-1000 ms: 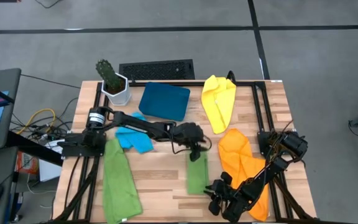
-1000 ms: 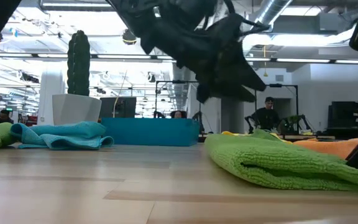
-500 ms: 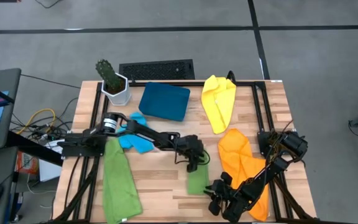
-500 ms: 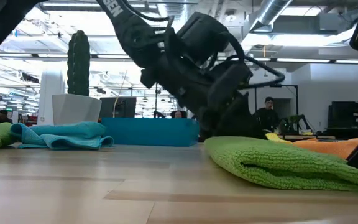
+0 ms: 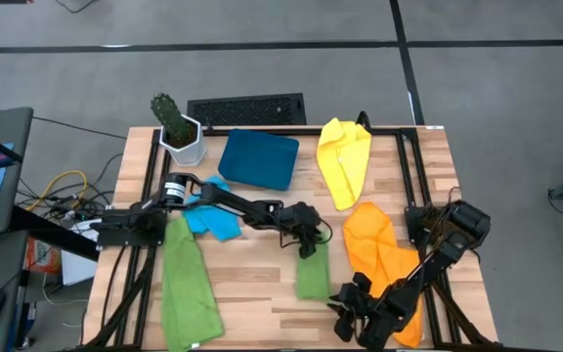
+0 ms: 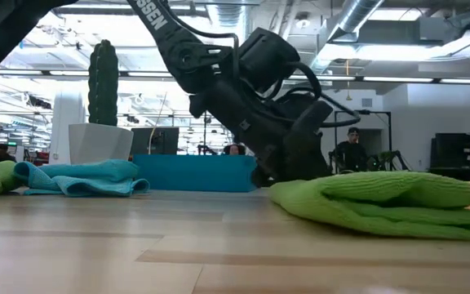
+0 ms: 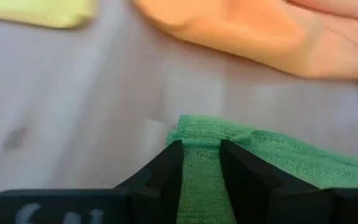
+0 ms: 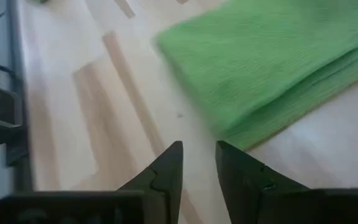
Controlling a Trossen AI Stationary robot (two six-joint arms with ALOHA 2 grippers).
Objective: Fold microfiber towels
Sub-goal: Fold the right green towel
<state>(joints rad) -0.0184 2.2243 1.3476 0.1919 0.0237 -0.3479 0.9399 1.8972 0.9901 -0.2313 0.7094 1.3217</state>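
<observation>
From above, the wooden tabletop (image 5: 252, 279) carries five cloths. A long green towel (image 5: 188, 282) lies at the left edge, a crumpled sky-blue towel (image 5: 213, 221) sits just beside its far end, a yellow towel (image 5: 345, 159) lies at the far right, and an orange towel (image 5: 377, 252) lies near the right edge. The folded green towel (image 5: 312, 269) sits in the middle, toward the near edge. The left gripper (image 5: 306, 240) reaches across from the left and is down on that folded towel's far end. The right gripper (image 5: 355, 311) hovers at the near right, just beside the folded towel's near corner and overlapping the orange towel's edge. A dark teal tray (image 5: 258, 158) and a potted cactus (image 5: 177, 129) stand at the far side.

At tabletop height, the left gripper (image 6: 288, 159) presses against the far edge of the folded green towel (image 6: 382, 204), which lies in stacked layers. The sky-blue towel (image 6: 80, 177), the tray (image 6: 196, 172) and the cactus (image 6: 103, 102) stand behind; a person (image 6: 349, 151) shows in the room beyond.

In the left wrist view, the jaws are clenched on a ridge of the folded green towel (image 7: 253, 168), with the orange towel (image 7: 247, 31) and yellow towel (image 7: 42, 11) beyond.

In the right wrist view, the jaws stand slightly apart over bare wood, grasping nothing; the folded green towel (image 8: 266, 62) lies ahead.
</observation>
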